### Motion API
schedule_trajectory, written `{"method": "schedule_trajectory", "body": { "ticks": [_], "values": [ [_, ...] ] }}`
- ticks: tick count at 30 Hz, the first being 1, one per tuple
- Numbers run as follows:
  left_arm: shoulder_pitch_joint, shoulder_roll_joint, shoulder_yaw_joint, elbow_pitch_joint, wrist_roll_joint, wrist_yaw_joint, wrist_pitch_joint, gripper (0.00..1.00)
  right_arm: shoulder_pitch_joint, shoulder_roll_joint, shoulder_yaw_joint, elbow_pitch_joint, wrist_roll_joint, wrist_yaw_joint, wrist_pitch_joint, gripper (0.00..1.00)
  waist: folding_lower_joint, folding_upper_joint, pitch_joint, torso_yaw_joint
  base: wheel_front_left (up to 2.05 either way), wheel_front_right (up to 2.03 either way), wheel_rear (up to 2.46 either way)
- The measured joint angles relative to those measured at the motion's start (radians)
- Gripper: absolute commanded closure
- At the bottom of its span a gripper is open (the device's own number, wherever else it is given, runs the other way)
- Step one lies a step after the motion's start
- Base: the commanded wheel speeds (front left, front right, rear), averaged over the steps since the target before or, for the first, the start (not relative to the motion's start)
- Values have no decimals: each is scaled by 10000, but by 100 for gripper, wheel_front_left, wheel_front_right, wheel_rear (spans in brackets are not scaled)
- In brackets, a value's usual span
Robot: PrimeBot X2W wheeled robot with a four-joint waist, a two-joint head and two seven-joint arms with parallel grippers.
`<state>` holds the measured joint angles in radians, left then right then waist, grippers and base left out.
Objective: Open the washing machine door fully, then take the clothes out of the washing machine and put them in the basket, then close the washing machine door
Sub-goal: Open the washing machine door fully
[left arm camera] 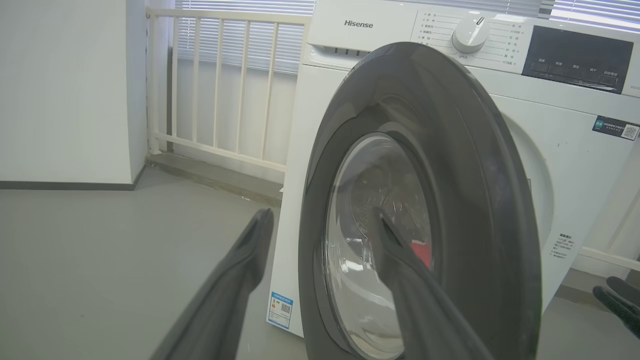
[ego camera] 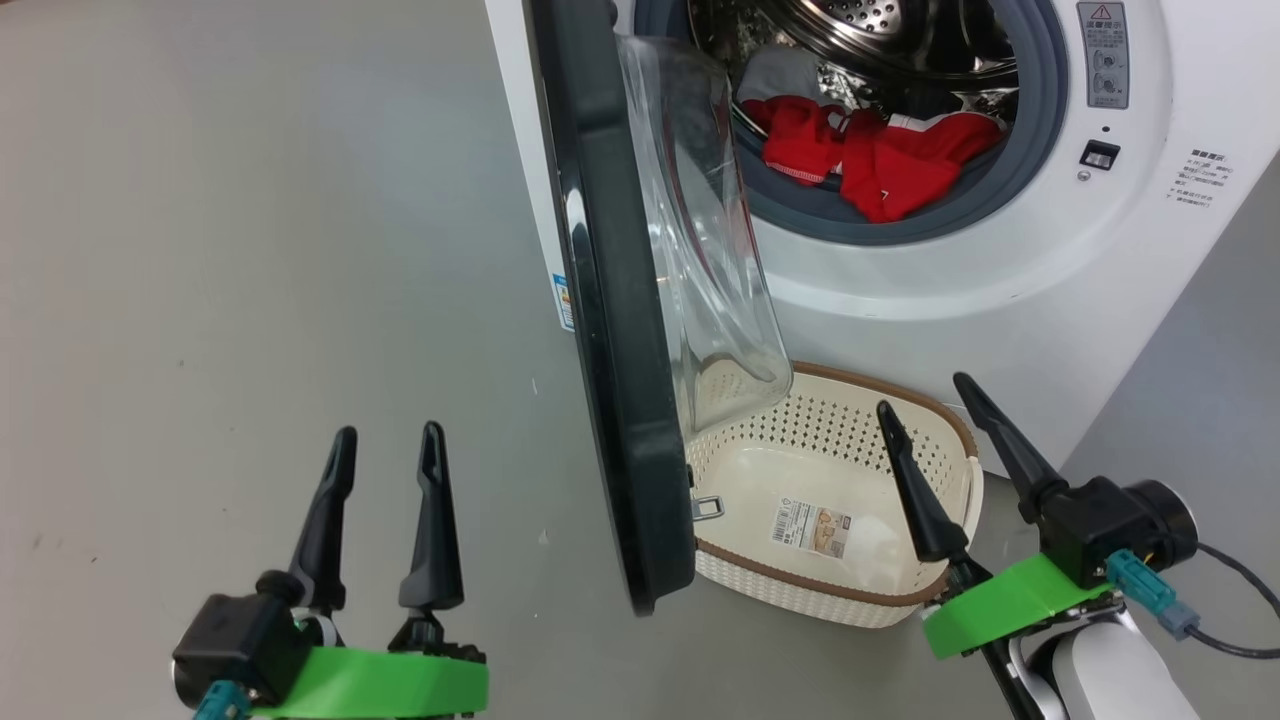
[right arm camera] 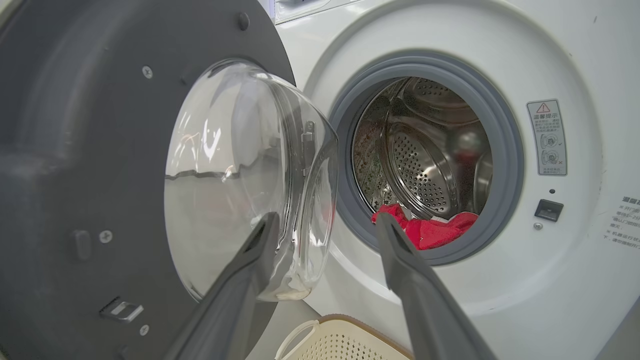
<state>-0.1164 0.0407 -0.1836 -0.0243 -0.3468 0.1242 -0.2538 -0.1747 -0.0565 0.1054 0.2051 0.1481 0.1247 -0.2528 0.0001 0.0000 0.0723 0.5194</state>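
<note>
**Washer bay, items as seen**

- Washing machine [ego camera: 1000, 280]: white front-loader, far centre-right, stood on grey floor [ego camera: 200, 250]. Drum opening is exposed; grey seal is seen round it. Blue energy label [ego camera: 565, 300] is fixed low on the left front corner.
- Washing machine door [ego camera: 610, 330]: hinged at left, swung out toward the near side, seen approx. edge-on from the head view. Glass bowl faces right, over the basket's left end.
- Clothes [ego camera: 880, 160]: red w/ white trim, lying at drum bottom, draped onto the seal's near lip.
- Basket [ego camera: 800, 590]: set on floor just in front of the machine, below the opening, right of door. Paper label is seen on its floor.
- Left gripper [ego camera: 390, 435]: near left, left of door, apart from it. Fingers are spread, nothing grasped.
- Right gripper [ego camera: 923, 392]: near right, above the basket's right end. Fingers are spread, nothing grasped.
</note>
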Motion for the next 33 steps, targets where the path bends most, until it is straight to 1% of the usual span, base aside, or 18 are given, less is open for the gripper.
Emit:
{"method": "schedule_trajectory", "body": {
  "ticks": [4, 12, 21, 22, 23, 24, 29, 33],
  "values": [
    [8, 0, -98, 174, -12, 86, 0, 0, 267, 4, -15, -23, 2, 0, 0, 0, 0, 0, -12, -12, 0, 0, 0],
    [156, 4, -297, 709, -167, 88, 0, 0, 289, 6, -31, -23, 6, 0, 0, 0, 0, 0, -80, -27, 0, 0, 0],
    [151, 4, -366, 932, -165, 88, 0, 0, 289, 8, -35, -23, 71, 0, 0, 0, -1, 0, -147, -28, 0, 0, 0],
    [149, 6, -382, 926, -150, 88, 0, 41, 289, 8, -35, -25, 96, 0, 0, 0, 0, 0, -153, -28, 0, 0, 0],
    [145, 6, -401, 915, -142, 88, 0, 69, 289, 8, -35, -25, 96, 0, 0, 0, 0, 1, -157, -28, 0, 0, 0],
    [140, 6, -424, 892, -104, 88, 0, 100, 289, 8, -35, -25, 98, 0, 0, 0, 0, 1, -162, -28, 0, 0, 0],
    [-126, 10, -648, 539, 431, 86, 0, 100, 291, 10, -46, -25, 161, 0, -27, 0, -1, 1, -186, -33, 0, 0, 0],
    [-562, 17, -951, -138, 846, 77, 0, 100, 317, 15, -65, -25, 194, 0, -27, 0, 0, 0, -203, -83, 0, 0, 0]
  ]
}}
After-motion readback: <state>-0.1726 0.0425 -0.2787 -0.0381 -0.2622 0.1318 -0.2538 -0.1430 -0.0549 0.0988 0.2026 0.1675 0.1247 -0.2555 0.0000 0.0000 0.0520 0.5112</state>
